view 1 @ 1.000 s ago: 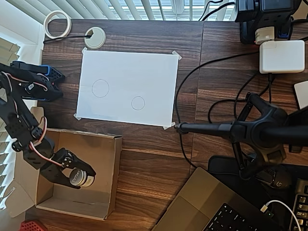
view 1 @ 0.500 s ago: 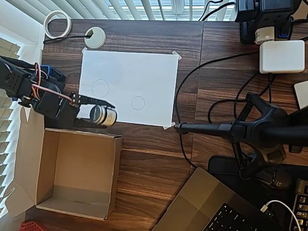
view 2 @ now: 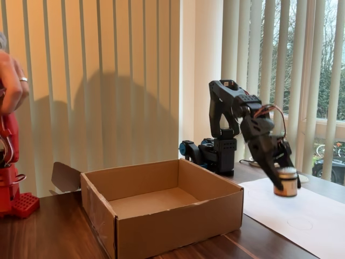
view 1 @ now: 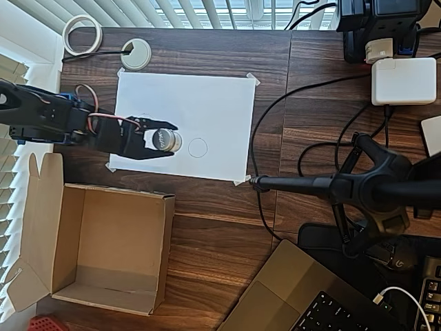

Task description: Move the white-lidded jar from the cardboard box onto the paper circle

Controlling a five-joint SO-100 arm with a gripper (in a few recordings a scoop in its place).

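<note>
dark wooden counter (view 1: 220, 227) carries a taped white paper sheet (view 1: 207, 103); above it the black fingers (view 1: 160, 140) clamp the small silvery-lidded jar (view 1: 165, 140), lifted just left of the smaller pencil circle (view 1: 198, 147). brown cardboard box (view 1: 162, 248) nearby.

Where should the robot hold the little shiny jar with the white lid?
Around its round shiny sides, just under the lid, as the gripper holds the small white-lidded jar now. The black fingers reach in from the left in the overhead view, one on each side. The jar stands upright, so squeezing its curved wall should keep it steady above the white paper sheet.
</note>
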